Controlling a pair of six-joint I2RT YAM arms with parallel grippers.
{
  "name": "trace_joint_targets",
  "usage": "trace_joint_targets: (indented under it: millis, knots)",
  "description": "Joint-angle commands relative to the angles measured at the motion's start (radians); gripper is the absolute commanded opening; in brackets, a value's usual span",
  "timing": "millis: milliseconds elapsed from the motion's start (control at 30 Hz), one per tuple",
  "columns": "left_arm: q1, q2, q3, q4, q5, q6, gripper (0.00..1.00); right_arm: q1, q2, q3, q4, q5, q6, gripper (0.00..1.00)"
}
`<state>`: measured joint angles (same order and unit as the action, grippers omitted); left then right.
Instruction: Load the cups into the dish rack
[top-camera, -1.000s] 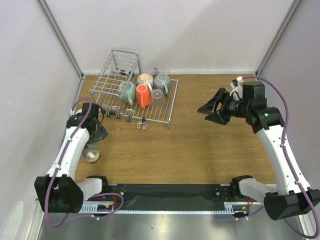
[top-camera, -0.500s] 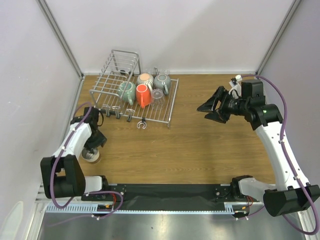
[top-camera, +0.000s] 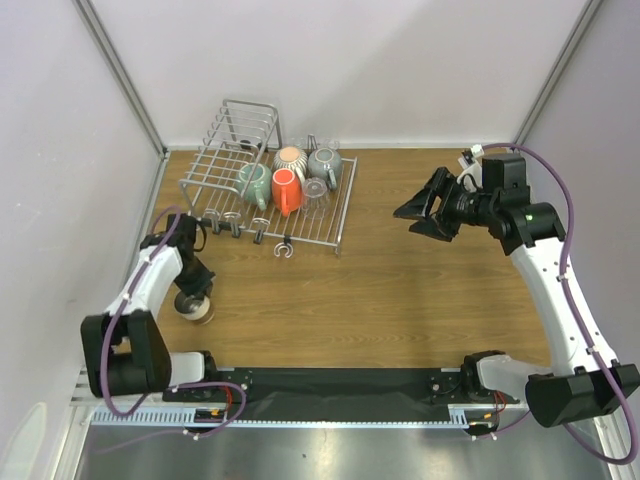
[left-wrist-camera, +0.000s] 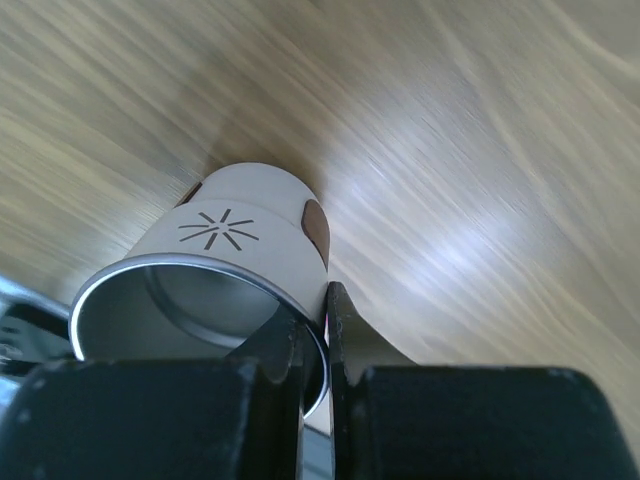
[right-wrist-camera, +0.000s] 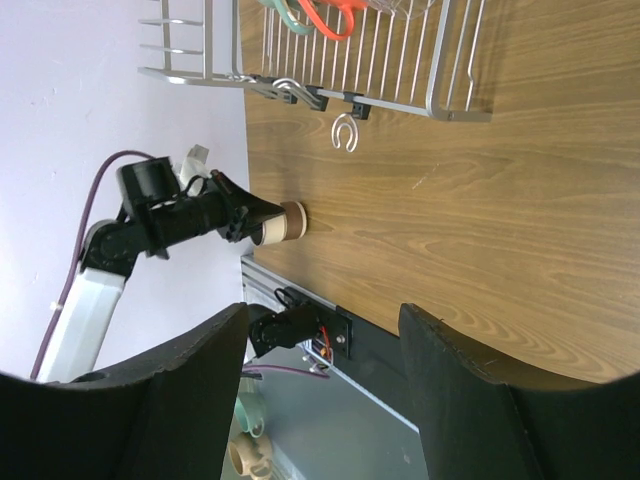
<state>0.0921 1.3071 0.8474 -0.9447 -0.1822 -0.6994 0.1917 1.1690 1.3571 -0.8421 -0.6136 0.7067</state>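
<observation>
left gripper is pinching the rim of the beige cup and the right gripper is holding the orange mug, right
No. The left gripper does pinch the beige cup by its rim, but the right gripper holds nothing: the right wrist view shows it open above the table. The orange mug sits in the rack.

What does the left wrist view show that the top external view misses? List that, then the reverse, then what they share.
Only left wrist: the starburst mark on the cream cup, its shiny inner wall, and the left tool pinching the rim, one finger inside, one outside.
Only top external: the dish rack holding several cups, and the right tool open in the air.
Both: the cream cup in the left tool, wooden table beneath.
</observation>
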Motion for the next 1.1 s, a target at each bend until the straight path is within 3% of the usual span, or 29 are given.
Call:
trace_joint_targets:
  millis: [0,167,200,333,400,467,533,667,867,1067]
  knots:
    - [0.005,-0.142,0.053,-0.060,0.223,-0.038,0.00,0.014,0.017,0.037,0.024,-0.012,-0.004,0.69]
    - [-0.066,-0.256,0.088,0.030,0.533,-0.054,0.01,0.086,0.057,0.037,0.090,-0.032,0.013,0.69]
    - [-0.081,-0.275,0.078,0.144,0.664,-0.070,0.00,0.101,0.063,0.039,0.109,-0.063,0.011,0.69]
    - [-0.150,-0.339,0.055,0.457,0.886,-0.224,0.00,0.167,0.099,0.059,0.247,-0.147,0.022,0.73]
    - [-0.193,-0.370,0.045,0.570,0.935,-0.274,0.00,0.201,0.113,0.069,0.288,-0.184,0.030,0.76]
    - [-0.218,-0.394,0.009,0.791,0.977,-0.394,0.00,0.219,0.121,0.089,0.334,-0.199,0.031,0.81]
    - [-0.248,-0.428,-0.034,1.070,0.951,-0.579,0.00,0.230,0.116,0.097,0.374,-0.189,0.046,0.88]
    - [-0.343,-0.408,-0.117,1.439,0.835,-0.843,0.00,0.235,0.080,0.073,0.484,-0.109,0.125,0.97]
    - [-0.509,-0.309,-0.111,1.693,0.633,-1.040,0.00,0.284,0.083,0.069,0.698,-0.023,0.231,1.00]
    - [-0.644,-0.212,-0.074,1.891,0.481,-1.138,0.00,0.328,0.072,0.083,0.707,0.061,0.155,1.00]
